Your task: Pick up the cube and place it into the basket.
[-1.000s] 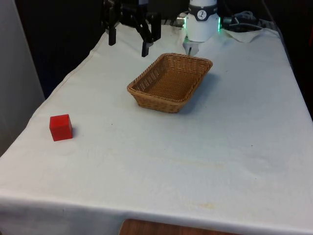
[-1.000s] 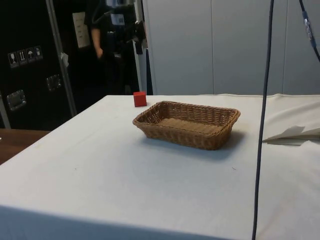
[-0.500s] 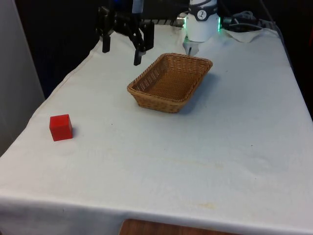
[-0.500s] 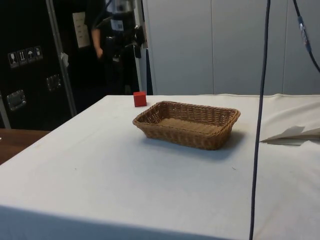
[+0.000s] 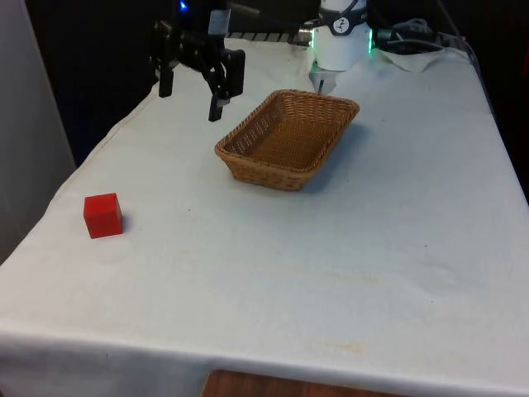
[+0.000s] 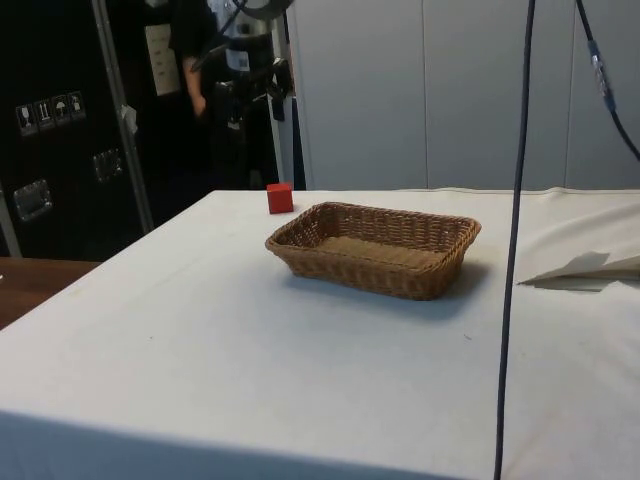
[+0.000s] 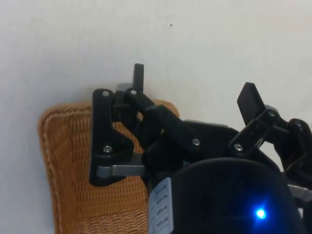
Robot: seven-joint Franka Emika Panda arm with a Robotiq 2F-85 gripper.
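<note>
The gripper [image 5: 189, 99] hangs in the air above the far part of the table, toward the front view's left, its two black fingers [image 5: 215, 103] spread well apart with nothing between them; in the side view the gripper [image 6: 245, 98] shows high up against the dark cabinets, above and nearer the camera than the cube. The red cube [image 5: 102, 215] sits on the white cloth [image 5: 331, 248] near the front view's left edge, well apart from the gripper and from the basket — untouched, resting flat on one face; in the side view the cube [image 6: 279, 198] lies just beyond the basket's far corner, near the table's far edge. The wicker basket [image 5: 287, 139] stands toward the far middle of the table, rectangular, brown, with nothing in it; the side view shows the basket [image 6: 373, 248] with its long side turned to the camera. From the wrist, the fingers [image 7: 105, 141] are seen parted over bare cloth, with one end of the basket [image 7: 83, 195] beneath and beside one of them — the gripper [image 7: 192, 90] is not in contact with it.
</note>
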